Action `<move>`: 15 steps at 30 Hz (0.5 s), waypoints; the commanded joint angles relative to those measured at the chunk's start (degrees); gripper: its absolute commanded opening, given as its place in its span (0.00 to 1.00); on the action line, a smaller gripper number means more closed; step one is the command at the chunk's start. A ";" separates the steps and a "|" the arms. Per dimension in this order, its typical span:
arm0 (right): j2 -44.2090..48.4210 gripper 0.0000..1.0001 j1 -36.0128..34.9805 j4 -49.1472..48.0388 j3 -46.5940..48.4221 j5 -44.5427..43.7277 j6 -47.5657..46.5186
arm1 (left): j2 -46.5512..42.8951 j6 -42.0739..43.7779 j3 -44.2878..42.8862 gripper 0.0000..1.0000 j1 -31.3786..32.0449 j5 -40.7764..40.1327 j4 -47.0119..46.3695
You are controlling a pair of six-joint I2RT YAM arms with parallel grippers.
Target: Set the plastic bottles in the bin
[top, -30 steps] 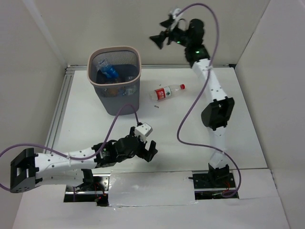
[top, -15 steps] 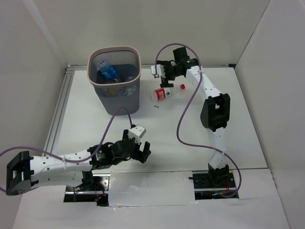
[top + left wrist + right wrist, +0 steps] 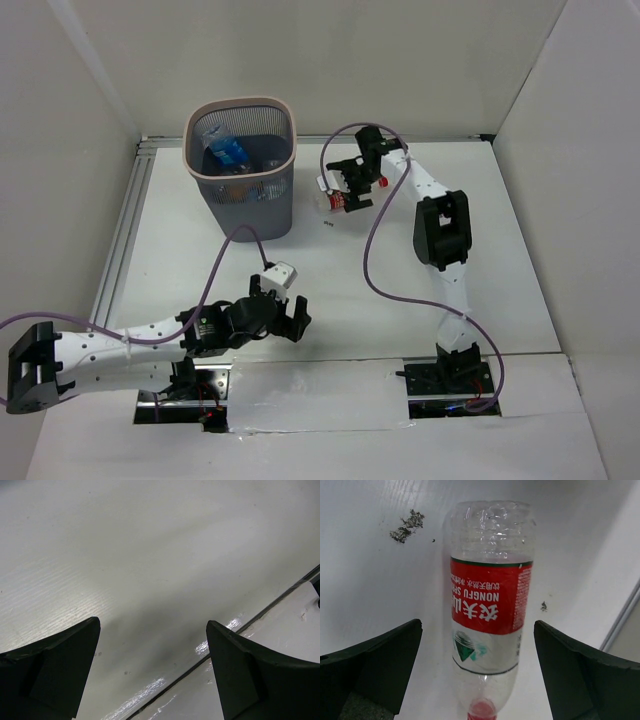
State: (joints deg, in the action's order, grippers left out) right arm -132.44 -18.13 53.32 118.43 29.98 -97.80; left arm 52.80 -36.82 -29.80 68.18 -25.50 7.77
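The clear bottle with red label and red cap [image 3: 487,605] lies on the white table, cap end away from the bin. My right gripper [image 3: 477,630] is open and low over it, one finger on each side, not touching. In the top view this gripper [image 3: 349,186] covers most of that bottle [image 3: 335,200], just right of the bin [image 3: 240,101]. The mesh bin holds several bottles, among them a blue-labelled one [image 3: 228,152]. My left gripper [image 3: 290,322] is open and empty near the table's front edge; it also shows in the left wrist view [image 3: 152,625].
A small clump of dark debris [image 3: 407,524] lies on the table beside the bottle's base. A seam [image 3: 225,645] between the table and the front board runs under my left gripper. White walls enclose the table on three sides.
My right arm came down from high beside the bin to straddle the red-labelled bottle. My left arm drew back and left toward the near edge.
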 commanded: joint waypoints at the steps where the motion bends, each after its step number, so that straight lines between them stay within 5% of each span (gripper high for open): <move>1: -2.46 1.00 -1.29 -3.22 0.21 -2.55 1.81 | -0.41 -1.77 0.09 1.00 0.28 -1.40 -0.91; 7: -5.19 0.94 -1.82 -7.53 -1.80 -7.82 4.28 | 1.34 -1.77 -0.43 1.00 0.28 -1.40 -0.91; 9: -5.72 0.77 -1.82 -5.44 -0.67 -7.83 5.33 | 1.35 -1.77 -1.05 1.00 0.28 -1.40 -0.91; 10: -5.72 0.57 -1.82 -4.38 0.39 -7.13 6.21 | 1.35 -1.77 -1.05 1.00 0.28 -1.40 -0.91; 11: -5.72 0.48 -0.52 -3.67 1.09 -6.26 8.48 | 1.35 -1.77 -1.05 1.00 0.28 -1.92 -0.91; 15: 3.21 0.33 2.30 -4.62 1.10 -0.02 16.04 | 0.82 -1.77 -1.05 1.00 0.28 -1.93 -1.53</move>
State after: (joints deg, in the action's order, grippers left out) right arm -136.64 -18.28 48.38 118.21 25.71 -88.86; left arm 54.15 -37.82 -29.71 68.18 -25.80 8.16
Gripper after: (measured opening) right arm 0.505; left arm 1.000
